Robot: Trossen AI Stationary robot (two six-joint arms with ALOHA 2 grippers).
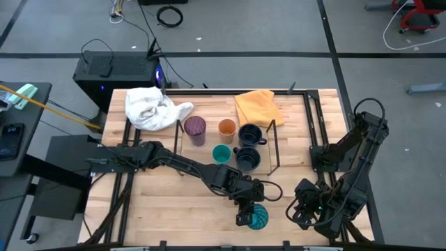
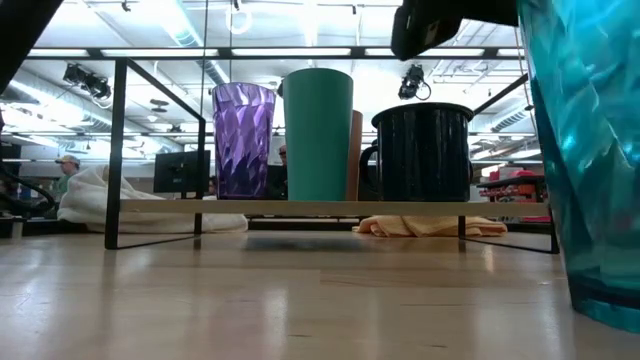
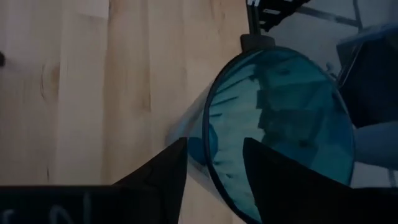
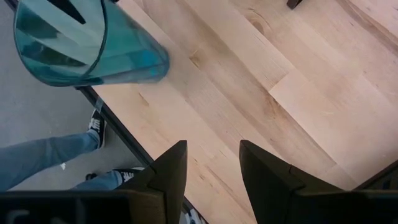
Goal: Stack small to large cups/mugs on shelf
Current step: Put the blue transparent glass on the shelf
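Note:
The larger teal-blue patterned cup (image 1: 259, 218) stands upright on its base near the table's front edge. My left gripper (image 1: 244, 211) is open and slants down at its rim. In the left wrist view one finger (image 3: 165, 168) stands outside the cup's wall (image 3: 208, 134) and the other (image 3: 273, 174) over its mouth; no touch shows. My right gripper (image 4: 213, 165) waits open to the cup's right over bare wood. On the wire shelf (image 1: 275, 143) stand the purple tumbler (image 1: 194, 129), orange cup (image 1: 226, 127), small teal cup (image 1: 221, 154) and two navy mugs (image 1: 249, 134).
A white cloth (image 1: 150, 108) and an orange cloth (image 1: 256, 106) lie at the table's far side, behind the shelf. The table's near edge (image 4: 118, 127) runs close by the teal-blue cup (image 4: 87, 43). A person's legs (image 4: 56, 155) show beyond it. Bare wood lies between shelf and cup.

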